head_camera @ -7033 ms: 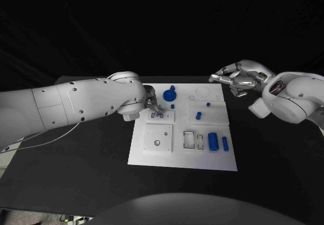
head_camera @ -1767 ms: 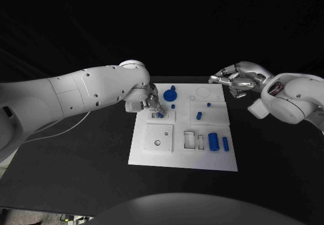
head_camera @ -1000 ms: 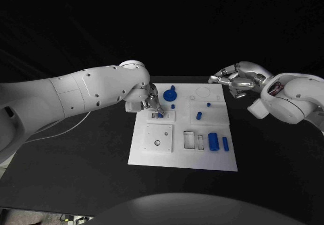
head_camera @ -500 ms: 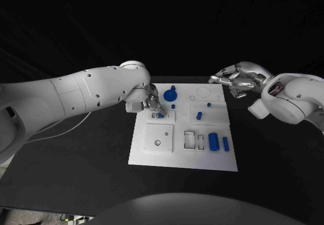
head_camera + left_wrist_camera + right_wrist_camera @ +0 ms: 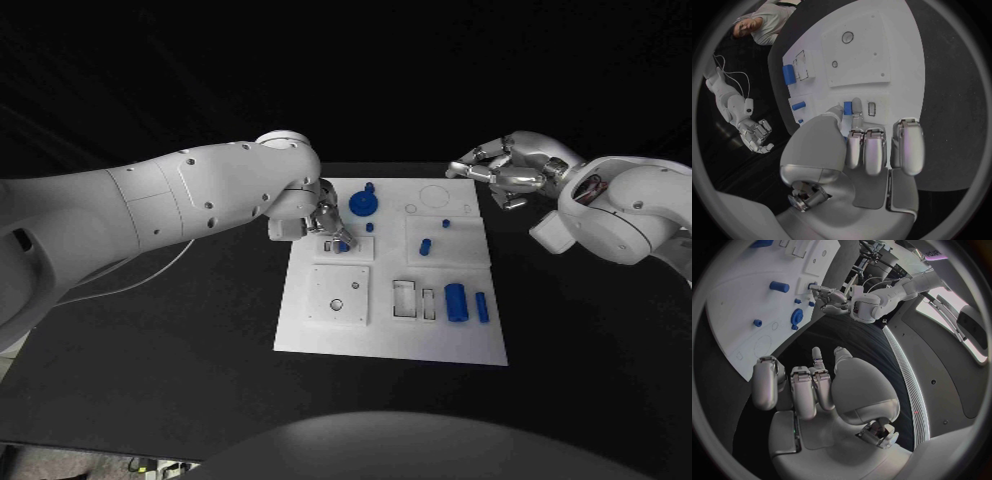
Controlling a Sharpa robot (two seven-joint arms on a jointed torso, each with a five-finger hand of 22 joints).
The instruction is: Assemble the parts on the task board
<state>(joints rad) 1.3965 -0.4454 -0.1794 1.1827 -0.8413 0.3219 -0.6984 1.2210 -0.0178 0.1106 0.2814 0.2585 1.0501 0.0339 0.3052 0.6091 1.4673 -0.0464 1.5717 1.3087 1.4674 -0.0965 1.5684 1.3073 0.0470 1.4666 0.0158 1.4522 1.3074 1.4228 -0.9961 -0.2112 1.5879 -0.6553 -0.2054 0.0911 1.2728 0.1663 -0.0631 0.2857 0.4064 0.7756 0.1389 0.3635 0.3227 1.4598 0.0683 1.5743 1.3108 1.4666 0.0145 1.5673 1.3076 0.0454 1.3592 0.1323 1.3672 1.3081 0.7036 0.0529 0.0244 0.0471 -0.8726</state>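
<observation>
Head view: left hand (image 5: 320, 226) pinches small blue part (image 5: 342, 245) over upper-left plate of task board (image 5: 389, 345), prob. aligning w/ its slot for insertion. Right hand (image 5: 498, 172) curled, holds nothing, parked off board's far corner, clear of work.

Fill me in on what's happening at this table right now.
The robot is assembling small blue parts on the white task board. Its left hand is down over the board's far left area, pinching a small blue part between thumb and finger at an oblong plate there. The right hand hovers off the board's far right corner, fingers curled, holding nothing. Other blue pieces, including a round blue knob and a blue cylinder, sit elsewhere on the board.
</observation>
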